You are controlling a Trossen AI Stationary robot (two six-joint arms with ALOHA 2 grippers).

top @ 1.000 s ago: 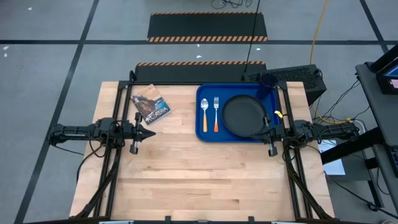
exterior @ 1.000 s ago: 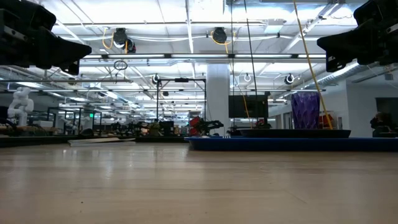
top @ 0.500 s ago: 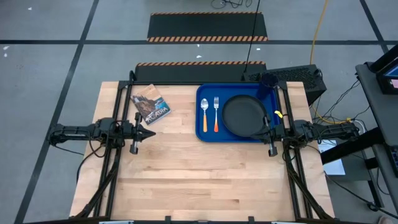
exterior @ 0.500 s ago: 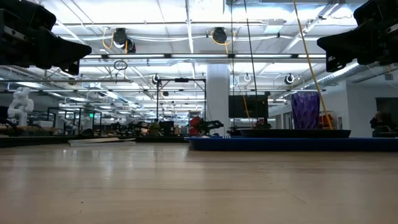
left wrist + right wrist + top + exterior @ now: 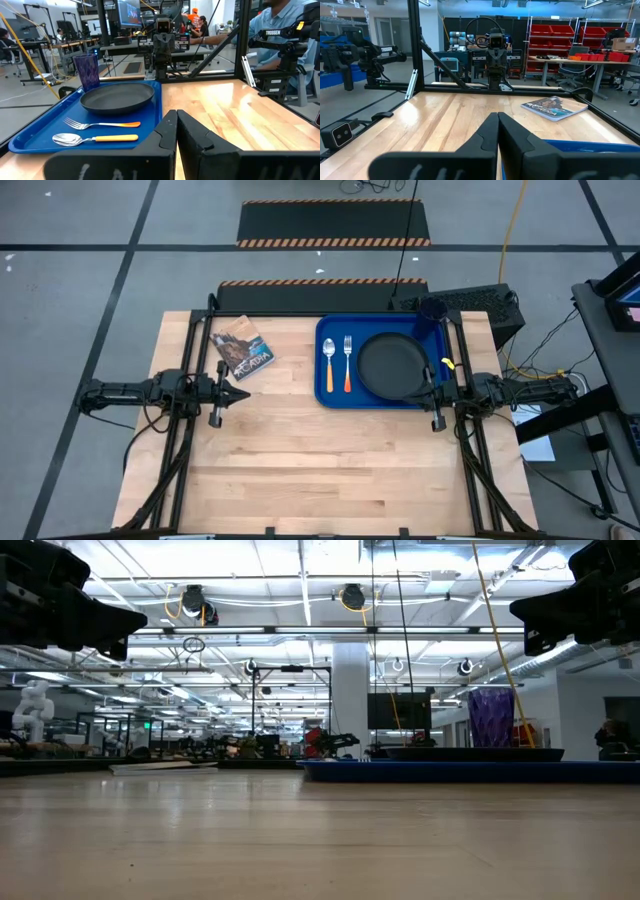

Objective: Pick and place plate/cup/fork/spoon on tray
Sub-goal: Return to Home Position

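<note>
On the blue tray at the table's far right, the black plate lies with the purple cup at the far right corner, and the spoon and fork rest side by side left of the plate. The left gripper and right gripper hover at the table's sides, fingers pressed together and empty. A booklet titled "ARCADIA" lies far left; "TROSSEN" is printed on a frame beside a seated person's sleeve.
</note>
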